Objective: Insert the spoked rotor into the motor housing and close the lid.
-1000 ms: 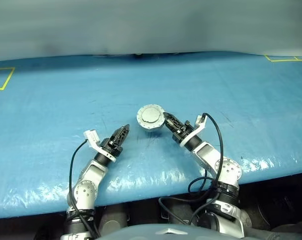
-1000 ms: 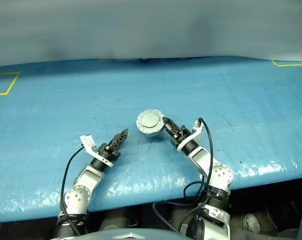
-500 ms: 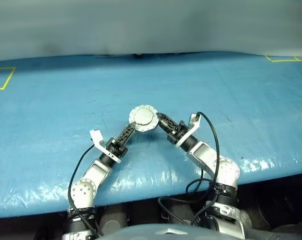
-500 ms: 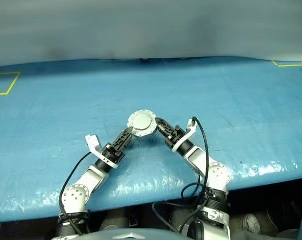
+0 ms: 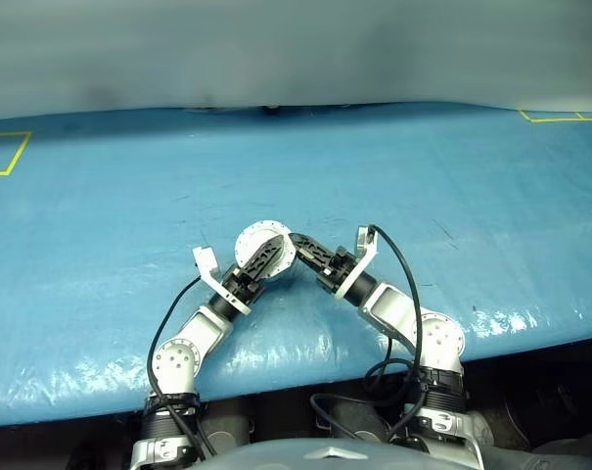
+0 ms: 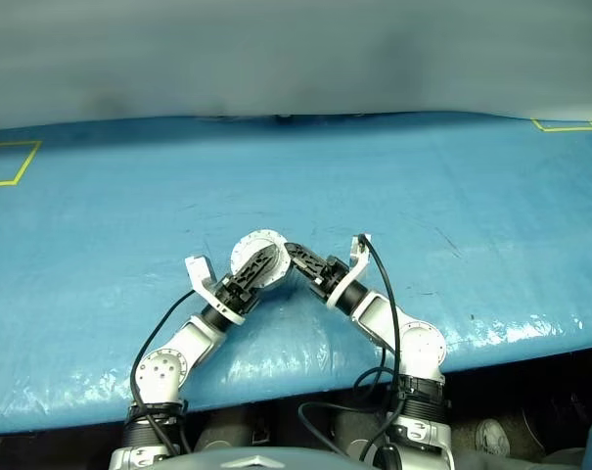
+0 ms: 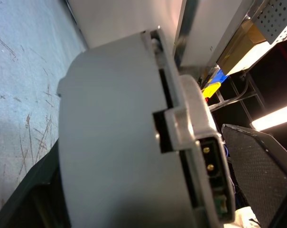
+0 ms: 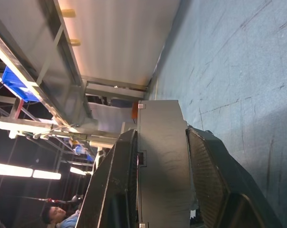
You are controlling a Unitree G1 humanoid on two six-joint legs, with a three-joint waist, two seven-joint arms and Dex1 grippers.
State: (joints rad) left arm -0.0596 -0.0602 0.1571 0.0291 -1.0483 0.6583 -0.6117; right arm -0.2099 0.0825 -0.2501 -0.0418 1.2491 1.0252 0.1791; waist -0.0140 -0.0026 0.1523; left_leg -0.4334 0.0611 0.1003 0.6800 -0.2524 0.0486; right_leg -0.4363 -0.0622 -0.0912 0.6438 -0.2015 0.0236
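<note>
Both arms have drawn inward; right gripper (image 5: 294, 242) clamps the closed motor housing (image 5: 257, 245) edgewise while left gripper (image 5: 266, 260), jaws spread, straddles it; lid (image 7: 193, 137) apparently shut.

Even overhead light, glare on table (image 5: 491, 318)

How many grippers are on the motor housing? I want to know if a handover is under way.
2. The right gripper clamps the motor housing edge-on from its right; the left gripper reaches across its near face from the left, grip unclear.
</note>
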